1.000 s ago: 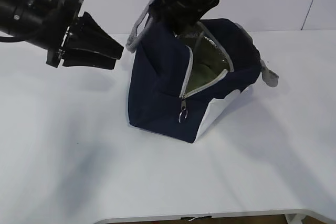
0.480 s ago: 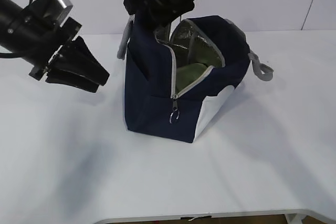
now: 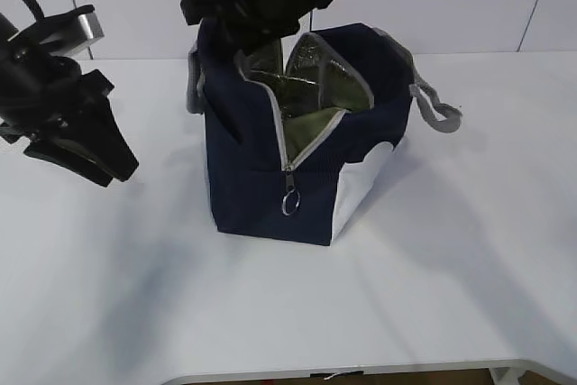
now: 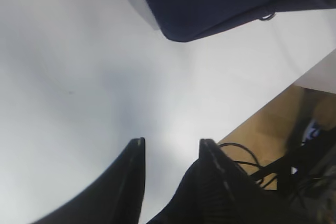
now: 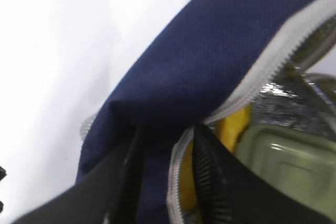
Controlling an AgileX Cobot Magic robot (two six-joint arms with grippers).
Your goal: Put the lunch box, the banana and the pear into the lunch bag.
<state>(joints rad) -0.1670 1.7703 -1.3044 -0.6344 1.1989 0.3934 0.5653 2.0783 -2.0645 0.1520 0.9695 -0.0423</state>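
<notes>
Risk we see: right pincer (image 5: 165,145), partly open against the lunch bag (image 3: 270,178) rim, could tip it; left pincer (image 4: 170,148) hangs slightly open, empty.

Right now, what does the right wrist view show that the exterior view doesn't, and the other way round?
Only the right wrist view shows the right pincer partly open at the lunch bag's navy rim beside the grey zipper strip, and a yellow fruit next to the lunch box's sage lid; I can't tell if it's banana or pear.

Only the exterior view shows the whole bag, its zipper pull ring, white patch, grey handle and the left pincer off to the side.

Both show the bag open, foil lining and green lid inside.
</notes>
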